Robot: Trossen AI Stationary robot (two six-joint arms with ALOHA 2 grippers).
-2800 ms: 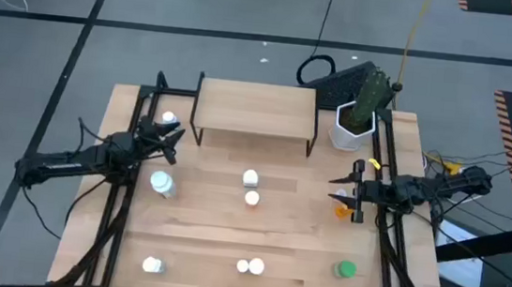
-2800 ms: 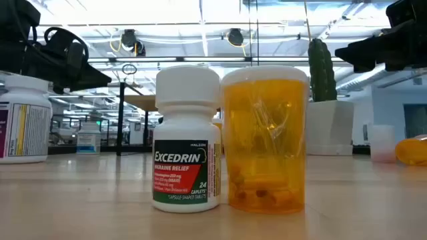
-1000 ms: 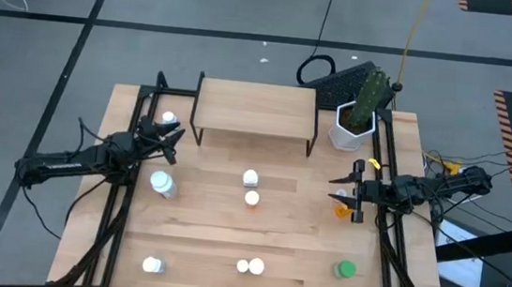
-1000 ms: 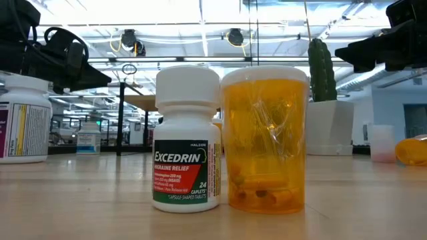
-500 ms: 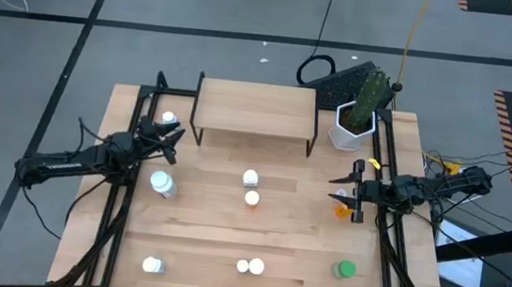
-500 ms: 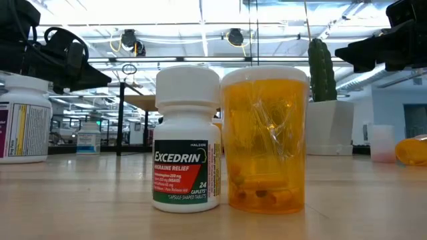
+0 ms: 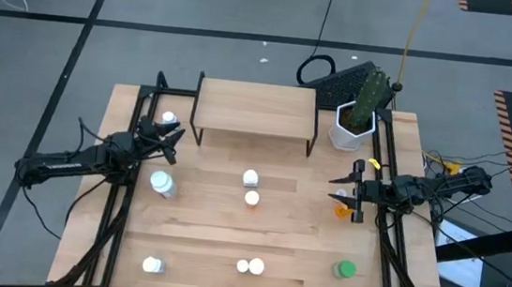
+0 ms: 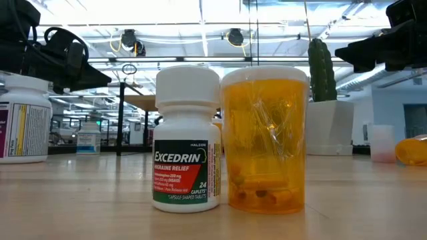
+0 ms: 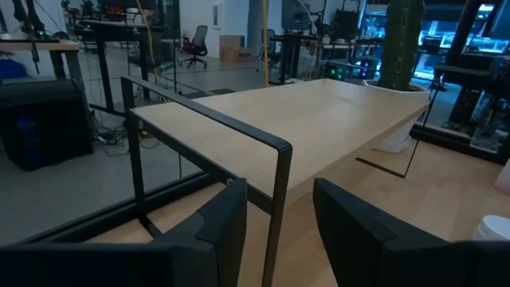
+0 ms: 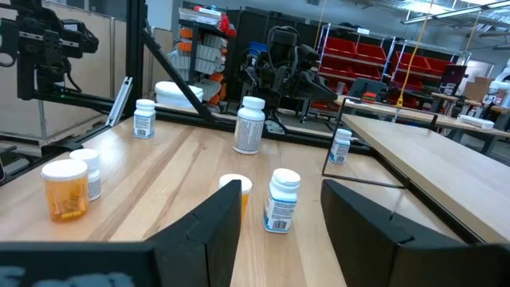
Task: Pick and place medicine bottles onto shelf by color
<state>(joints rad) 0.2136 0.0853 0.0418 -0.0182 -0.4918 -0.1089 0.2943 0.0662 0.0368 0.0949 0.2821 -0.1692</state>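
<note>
Nothing has moved since earlier. Left gripper (image 7: 173, 142) at 9 o'clock and right gripper (image 7: 349, 192) at 3 o'clock hover, fingers parted, empty; shelf (image 7: 255, 108) bare. Next: reach a bottle (image 7: 251, 178).

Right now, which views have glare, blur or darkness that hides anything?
Low view: ceiling lights blow out the background, Excedrin bottle stays sharp. Left wrist view: dim, blue-lit room, shelf clear. Right wrist view: evenly lit, near pincer soft.

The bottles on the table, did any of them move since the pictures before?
No, nothing visibly changed. The bottles, like the green bottle, sit where they were. The shelf has no bottles on it. The left hand and right hand hang open and empty in the same spots.
</note>
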